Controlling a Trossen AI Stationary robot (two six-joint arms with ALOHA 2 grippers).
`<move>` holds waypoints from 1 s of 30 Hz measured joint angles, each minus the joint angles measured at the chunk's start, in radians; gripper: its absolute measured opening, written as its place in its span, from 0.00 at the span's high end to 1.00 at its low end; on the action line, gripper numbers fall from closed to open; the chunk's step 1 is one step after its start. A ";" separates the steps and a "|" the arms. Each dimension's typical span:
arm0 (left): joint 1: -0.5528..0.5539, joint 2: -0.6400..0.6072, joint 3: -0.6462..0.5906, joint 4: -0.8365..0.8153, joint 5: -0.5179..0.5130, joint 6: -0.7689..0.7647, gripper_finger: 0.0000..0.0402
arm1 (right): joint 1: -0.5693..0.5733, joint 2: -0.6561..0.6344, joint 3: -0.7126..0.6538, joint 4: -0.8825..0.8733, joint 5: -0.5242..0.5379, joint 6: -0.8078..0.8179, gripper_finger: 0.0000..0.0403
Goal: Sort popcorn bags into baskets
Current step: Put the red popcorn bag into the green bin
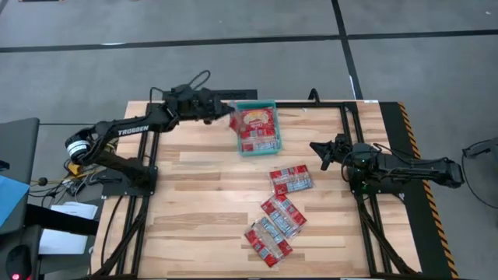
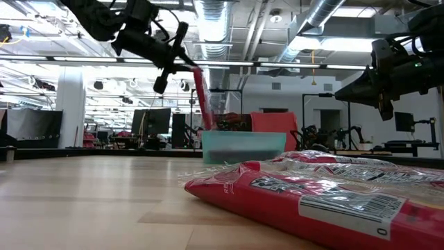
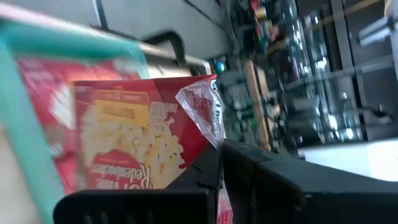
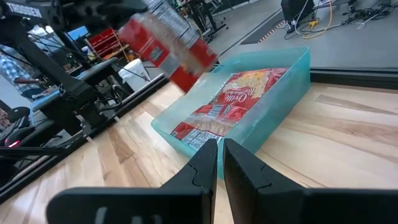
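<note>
High view: left pincer (image 1: 223, 110) is pinching a bag (image 1: 233, 117) just beside the bin (image 1: 274, 145); it is needing centring above before releasing. Right pincer (image 1: 320, 152), pressed together, is waiting.

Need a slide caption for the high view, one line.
Left gripper holds a popcorn bag over the teal basket; three bags remain on the table.

The left gripper (image 1: 220, 111) is raised, arm stretched out, fingers pinched tight. The right gripper (image 1: 320, 152) hovers well apart from it, arm low, fingers together.
</note>
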 joint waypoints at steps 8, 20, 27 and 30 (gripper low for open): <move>0.064 0.024 0.021 0.044 -0.011 -0.015 1.00 | 0.000 0.000 0.000 0.000 0.002 -0.002 0.87; 0.049 0.314 0.307 0.046 0.100 0.008 1.00 | 0.000 0.000 0.000 0.000 0.002 -0.019 0.87; 0.036 0.487 0.423 0.041 0.136 0.004 1.00 | 0.000 0.000 0.000 0.000 0.002 -0.019 0.87; 0.028 0.531 0.463 0.074 0.145 -0.022 1.00 | 0.000 0.000 0.000 0.000 0.002 -0.019 0.87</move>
